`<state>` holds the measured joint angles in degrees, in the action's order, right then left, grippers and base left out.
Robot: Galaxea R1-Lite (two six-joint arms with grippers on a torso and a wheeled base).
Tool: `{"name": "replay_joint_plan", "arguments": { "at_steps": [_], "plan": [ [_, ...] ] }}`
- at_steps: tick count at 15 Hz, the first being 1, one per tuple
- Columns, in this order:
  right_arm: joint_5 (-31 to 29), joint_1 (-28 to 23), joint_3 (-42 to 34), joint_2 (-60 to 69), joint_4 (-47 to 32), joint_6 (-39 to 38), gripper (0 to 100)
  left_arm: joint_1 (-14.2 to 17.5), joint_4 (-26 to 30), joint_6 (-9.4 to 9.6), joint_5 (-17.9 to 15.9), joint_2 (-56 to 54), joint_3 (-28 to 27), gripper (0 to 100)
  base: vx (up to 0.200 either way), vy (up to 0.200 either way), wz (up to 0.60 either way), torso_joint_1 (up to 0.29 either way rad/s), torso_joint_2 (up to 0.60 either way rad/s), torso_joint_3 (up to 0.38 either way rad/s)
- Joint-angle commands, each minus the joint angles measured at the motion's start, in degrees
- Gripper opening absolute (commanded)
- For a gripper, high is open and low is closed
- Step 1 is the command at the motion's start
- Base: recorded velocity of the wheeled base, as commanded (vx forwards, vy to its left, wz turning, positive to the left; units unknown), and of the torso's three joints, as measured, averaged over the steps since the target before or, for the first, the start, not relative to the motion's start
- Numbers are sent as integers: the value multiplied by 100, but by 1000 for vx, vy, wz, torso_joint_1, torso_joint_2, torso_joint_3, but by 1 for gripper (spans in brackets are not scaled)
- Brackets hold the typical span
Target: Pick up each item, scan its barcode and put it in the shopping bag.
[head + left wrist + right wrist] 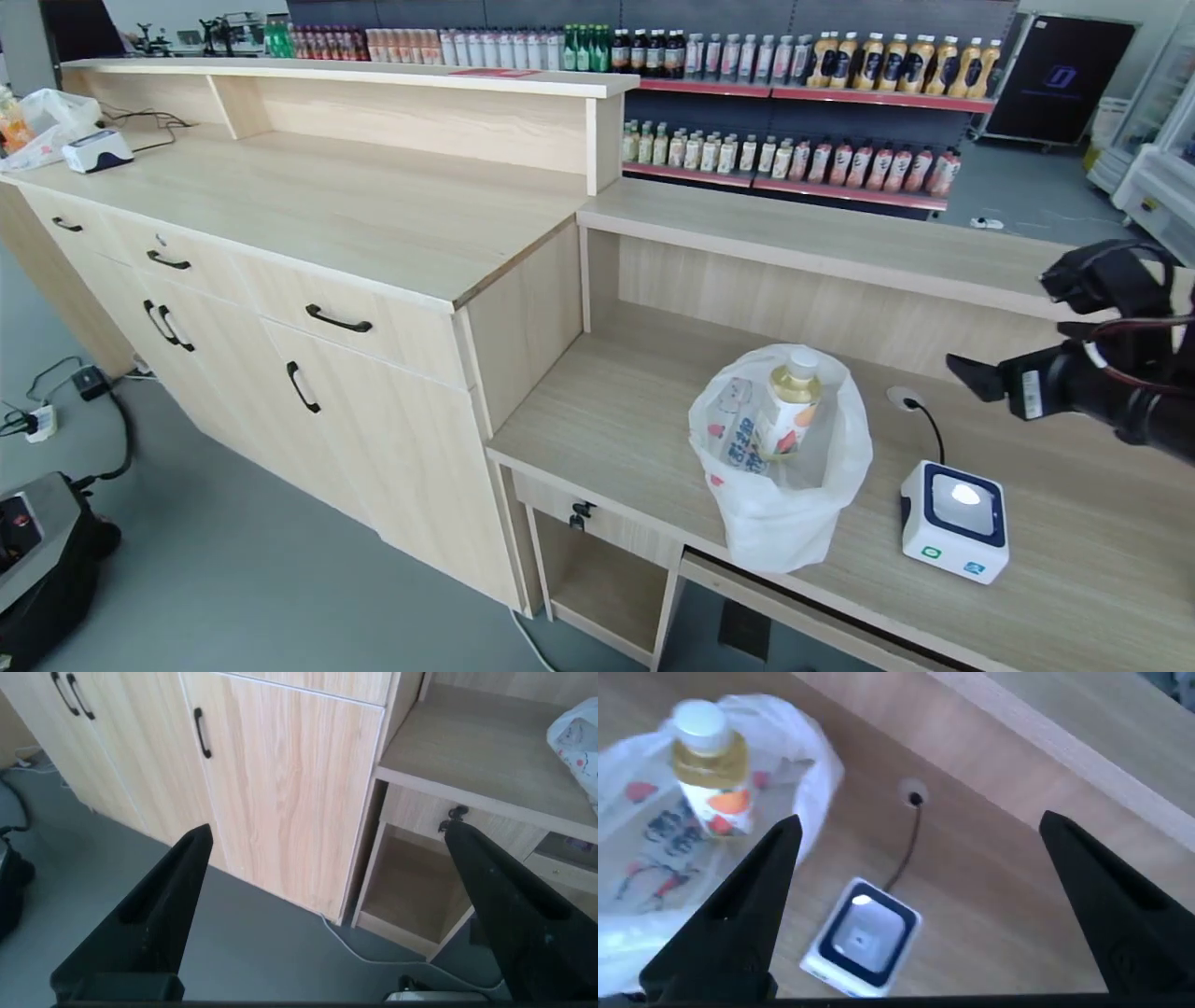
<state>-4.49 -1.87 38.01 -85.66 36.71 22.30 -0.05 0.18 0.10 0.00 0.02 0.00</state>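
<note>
Your right pincer (pixel 920 826) is hanging wide open with nothing between its fingers, above the surface (pixel 616 411) and over the scanner (pixel 954 518). The white shopping bag (pixel 780 504) is standing on that surface with its mouth gaping, and it is already holding a bottle (pixel 792 401) with a white cap and a yellowish drink, which is leaning slightly inside it. The bag's own blue and red print is showing on its wall beside the bottle.

The scanner is sitting just beside the bag, on the robot's right, with its window facing up. Its black cable (pixel 929 425) is running back into a round hole (pixel 904 399) in the surface.

Your left pincer (pixel 327 833) is also hanging open and empty. It is pointing nearly level over the grey floor (pixel 280 952), in front of the pale wooden cupboard door (pixel 290 784).
</note>
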Motion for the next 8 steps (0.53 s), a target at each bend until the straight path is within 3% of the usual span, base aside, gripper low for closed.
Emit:
{"name": "replay_joint_plan", "arguments": {
  "at_steps": [1,2,5,8],
  "plan": [
    [-44,-1747,-417,1957,-972,389,100,5,-1,-1,0,-2,0,100,0,0,-600,7,2,-2],
    [-123,-2354,-417,2115,-1218,389,100,5,-1,-1,0,-2,0,100,0,0,-600,7,2,2],
    [-729,-3347,-391,1781,-1465,-6,100,5,-1,-1,0,-2,0,100,0,0,-600,1,-4,2],
    [-773,-3777,-215,463,-1201,-155,100,5,-1,-1,0,-2,0,100,0,0,0,0,0,0]
  ]
}}
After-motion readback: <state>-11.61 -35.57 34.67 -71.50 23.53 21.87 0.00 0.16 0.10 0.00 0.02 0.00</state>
